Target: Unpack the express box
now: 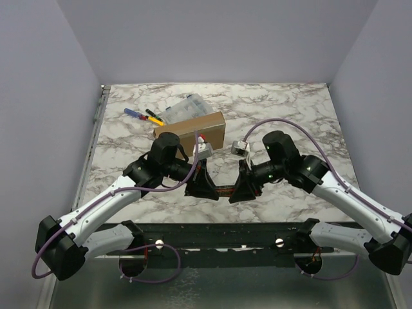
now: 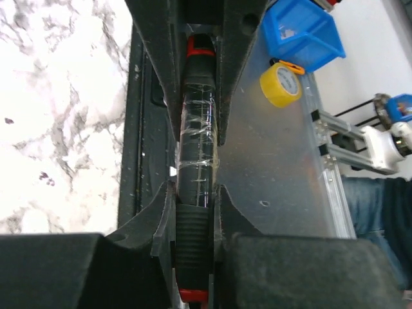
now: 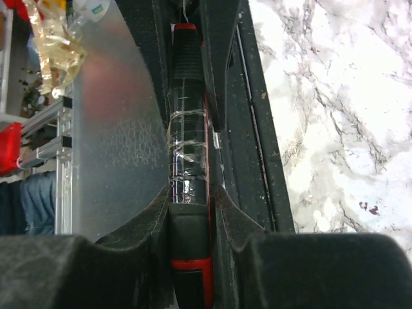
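The express box (image 1: 191,132), flat brown cardboard with its lid down, lies on the marble table behind both arms. My left gripper (image 1: 205,187) and right gripper (image 1: 241,188) face each other near the table's front edge. The left is shut on one end of a black-and-red tool (image 1: 223,191) with clear tape round its middle; the right is opening at the other end. In the left wrist view my left gripper (image 2: 195,193) clamps the tool's (image 2: 196,141) ribbed black end. In the right wrist view my right gripper (image 3: 188,193) is opening at the tool's (image 3: 188,129) smooth black and red end. The tool hangs level above the table's front edge.
A clear plastic compartment case (image 1: 185,107) sits right behind the box. A blue-handled tool (image 1: 133,113) and a yellow-and-black one (image 1: 154,118) lie to its left. A black rail (image 1: 219,233) runs along the front. A blue bin (image 2: 302,32) and yellow tape roll (image 2: 280,82) lie off the table.
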`<state>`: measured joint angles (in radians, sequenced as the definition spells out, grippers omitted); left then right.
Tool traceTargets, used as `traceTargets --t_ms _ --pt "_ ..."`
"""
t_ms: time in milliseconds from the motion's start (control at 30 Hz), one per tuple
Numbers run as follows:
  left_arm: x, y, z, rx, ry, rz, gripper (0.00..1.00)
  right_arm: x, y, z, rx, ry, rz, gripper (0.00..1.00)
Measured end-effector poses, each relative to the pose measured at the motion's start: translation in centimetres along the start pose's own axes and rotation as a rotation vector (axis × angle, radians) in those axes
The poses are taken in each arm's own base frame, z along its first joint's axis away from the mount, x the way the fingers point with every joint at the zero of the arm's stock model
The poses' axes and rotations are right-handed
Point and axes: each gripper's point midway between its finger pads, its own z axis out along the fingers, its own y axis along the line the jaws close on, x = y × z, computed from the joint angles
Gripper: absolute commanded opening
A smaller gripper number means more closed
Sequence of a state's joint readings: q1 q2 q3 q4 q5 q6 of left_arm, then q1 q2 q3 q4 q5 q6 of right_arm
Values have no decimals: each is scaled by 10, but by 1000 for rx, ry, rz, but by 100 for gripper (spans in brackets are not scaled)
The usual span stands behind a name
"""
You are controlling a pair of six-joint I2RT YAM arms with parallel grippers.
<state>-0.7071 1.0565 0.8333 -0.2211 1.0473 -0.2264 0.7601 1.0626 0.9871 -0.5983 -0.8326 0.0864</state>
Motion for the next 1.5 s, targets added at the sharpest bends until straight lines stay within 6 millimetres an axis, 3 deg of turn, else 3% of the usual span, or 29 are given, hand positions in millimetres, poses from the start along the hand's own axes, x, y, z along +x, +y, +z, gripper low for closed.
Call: traceTargets --t_ms 100,133,167,300,467,567,700,800,867,1033,1267,1433,1500 --pt "-2 -6 -1 21 -3 27 0 -1 3 -2 3 -13 -5 76" --pt "-2 -5 -1 17 -5 28 0 -4 1 -3 21 -23 -6 92" --pt "-2 -4 -1 11 -4 24 0 -6 -2 -4 49 -37 5 99" --pt "-5 3 -2 -45 -19 24 0 -25 -21 -17 224 -174 3 100" --pt "-25 3 -7 -115 -100 64 0 -56 -23 -45 334 -475 -6 100" --pt "-51 -4 -10 -127 -200 85 0 -69 -16 -55 306 -631 19 99" --pt "-86 -16 -13 -86 -363 89 0 -102 -4 -55 206 -756 56 98" --pt "-100 -21 -14 -58 -441 66 0 -120 0 -50 140 -801 76 93" --pt "-109 -25 -15 -37 -480 46 0 -129 2 -50 108 -830 87 84" --pt "-122 -32 -18 -6 -546 29 0 -152 19 -60 20 -928 68 73" --pt "-131 -35 -21 1 -596 23 0 -165 25 -63 -33 -980 54 68" --pt "-135 -33 -20 9 -607 18 0 -165 16 -55 -29 -969 75 53" --pt "-134 -29 -18 7 -604 9 0 -166 13 -53 -25 -969 85 51"
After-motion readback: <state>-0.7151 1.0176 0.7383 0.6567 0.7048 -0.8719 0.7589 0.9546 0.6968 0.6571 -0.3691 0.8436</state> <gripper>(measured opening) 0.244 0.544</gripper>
